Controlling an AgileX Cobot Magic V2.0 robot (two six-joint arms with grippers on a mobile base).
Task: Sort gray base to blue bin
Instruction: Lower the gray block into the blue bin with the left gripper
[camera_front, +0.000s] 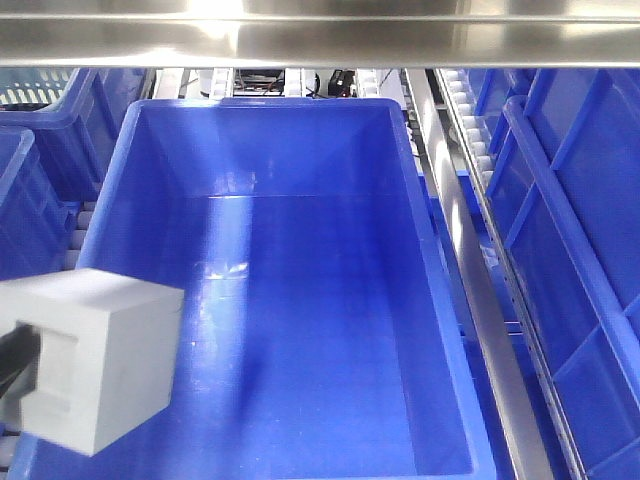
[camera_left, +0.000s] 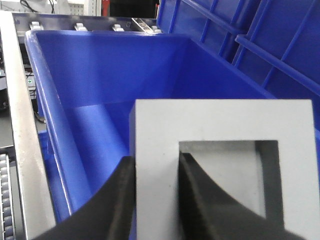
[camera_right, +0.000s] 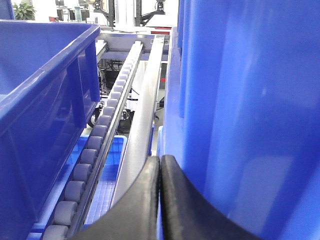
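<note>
- Steel rails (camera_front: 470, 260) and a roller track (camera_right: 95, 150) are seen running between rows of blue tubs, with a shiny steel beam (camera_front: 320, 35) across the top of the front view.
- No brand, label or readable writing is seen anywhere.
- Matte and pale, the gray base (camera_front: 95, 355) is shown as a cube with a square recess sunk in one face.
- It is held at the near left rim of the blue bin (camera_front: 300, 130), above the glossy interior.
- One wall of the block is pinched by the left gripper (camera_left: 155, 200), one black finger outside, one inside the recess.
- The right gripper (camera_right: 160, 200) is seen pressed together, holding nothing, beside a blue wall.
</note>
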